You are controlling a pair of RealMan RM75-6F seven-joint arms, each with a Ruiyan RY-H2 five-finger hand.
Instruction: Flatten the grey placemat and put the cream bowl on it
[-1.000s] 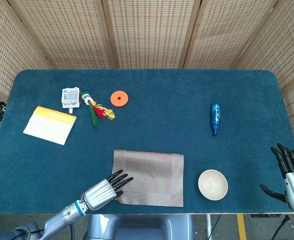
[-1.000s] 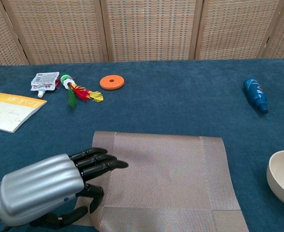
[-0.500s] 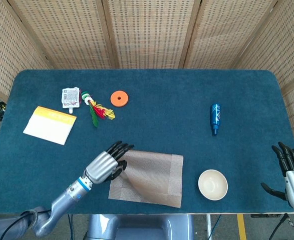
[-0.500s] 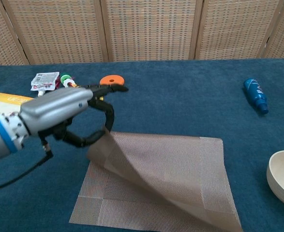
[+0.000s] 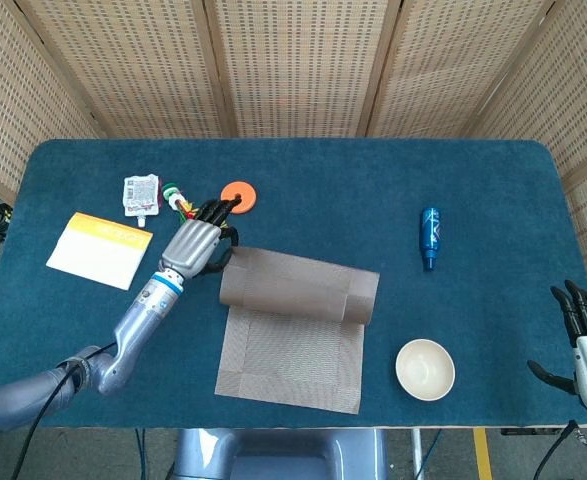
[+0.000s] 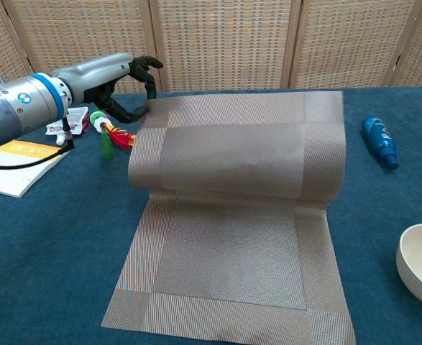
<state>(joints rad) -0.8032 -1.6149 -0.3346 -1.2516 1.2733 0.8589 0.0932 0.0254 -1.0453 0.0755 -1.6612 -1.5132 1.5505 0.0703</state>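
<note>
Unfolding mat [image 5: 293, 330]: left hand [image 5: 195, 240] pinches far corner, lifted so folded half can open out. Near half flat on counter [image 5: 493, 200]. Bowl [image 5: 425, 369] waits right of mat. Right hand [image 5: 585, 335] spread, empty.

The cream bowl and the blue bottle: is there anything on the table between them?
No. In the head view, only bare blue tablecloth lies between the cream bowl and the blue bottle.
</note>
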